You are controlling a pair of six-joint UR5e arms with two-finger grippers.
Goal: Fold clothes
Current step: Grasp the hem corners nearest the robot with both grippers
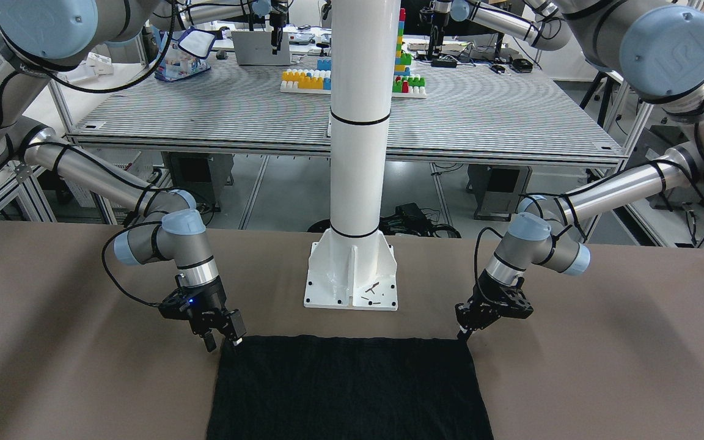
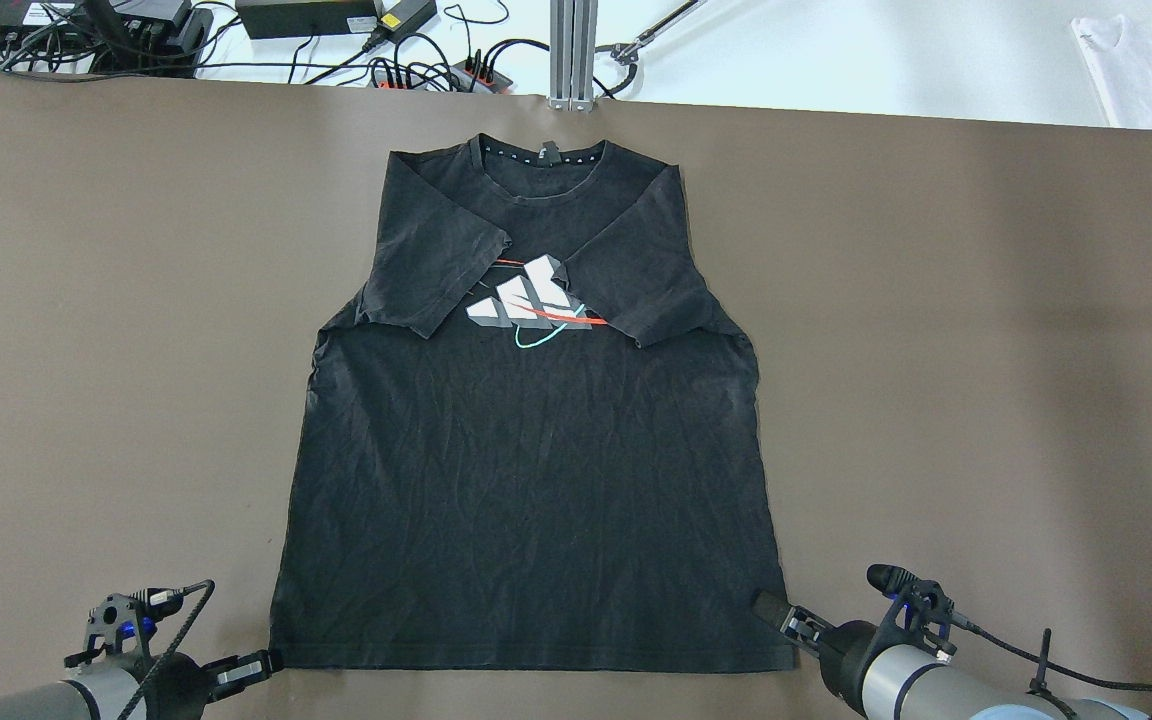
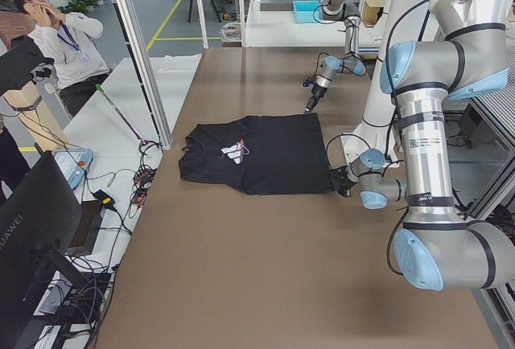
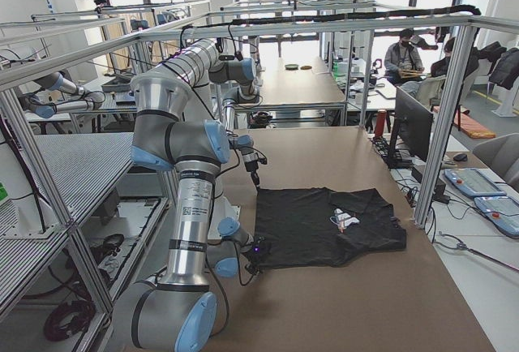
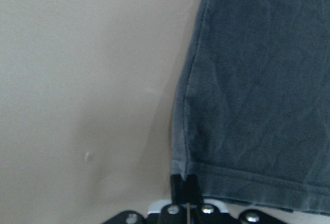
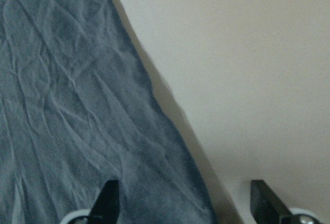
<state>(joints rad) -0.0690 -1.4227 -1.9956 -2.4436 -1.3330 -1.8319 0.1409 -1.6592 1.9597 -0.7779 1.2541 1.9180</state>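
The black T-shirt (image 2: 526, 480) lies flat on the brown table (image 2: 986, 350). At its 7 o'clock hem corner the left gripper (image 2: 271, 660) has its jaws pinched on the fabric. At 5 o'clock the right gripper (image 2: 771, 608) has its jaws spread apart.

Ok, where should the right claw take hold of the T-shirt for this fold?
Pinch the near hem corner on its own side, coming in low from the robot's edge. The T-shirt lies flat with its hem toward the robot, and the open right claw straddles that side edge, one finger over fabric, one over bare table.
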